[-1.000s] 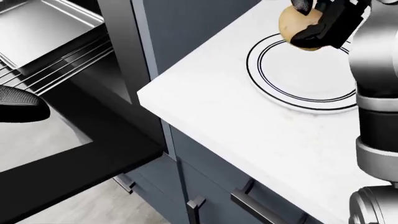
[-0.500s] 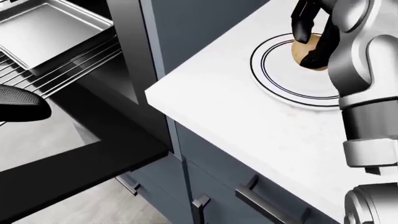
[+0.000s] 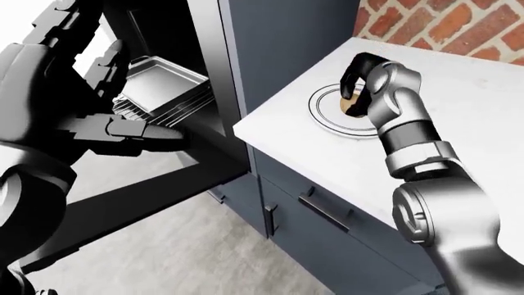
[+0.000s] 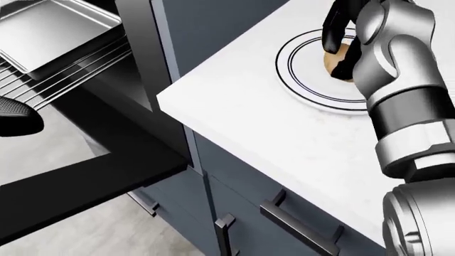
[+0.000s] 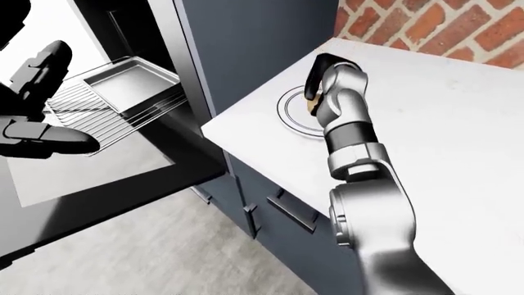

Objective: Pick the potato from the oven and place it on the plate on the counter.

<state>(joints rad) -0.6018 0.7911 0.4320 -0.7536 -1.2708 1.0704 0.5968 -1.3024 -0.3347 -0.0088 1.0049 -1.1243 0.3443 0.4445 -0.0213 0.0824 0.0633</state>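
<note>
One potato (image 4: 338, 63) sits inside the rings of the white plate (image 4: 305, 85), in the upper right of the head view, on the pale worktop (image 4: 256, 128). The right hand (image 4: 341, 37) is draped over it, dark fingers (image 3: 352, 77) curled down its left side; whether they press the potato or merely stand about it cannot be told, since the forearm hides the far side.

Toward the left of each view the oven door (image 4: 78, 181) hangs open, with a metal tray (image 5: 131, 83) on the wire rack (image 5: 98, 117). The left hand (image 5: 45, 138) hangs near the rack, gripping nothing; its fingers look stretched out rather than curled.

Judging from this, the placing is nearly done, and the risk lies in the release. A round potato may roll off the shallow plate if a finger drags it as the hand lifts, and the plate lies near the worktop edge. The open door also stands close to the robot's body.
</note>
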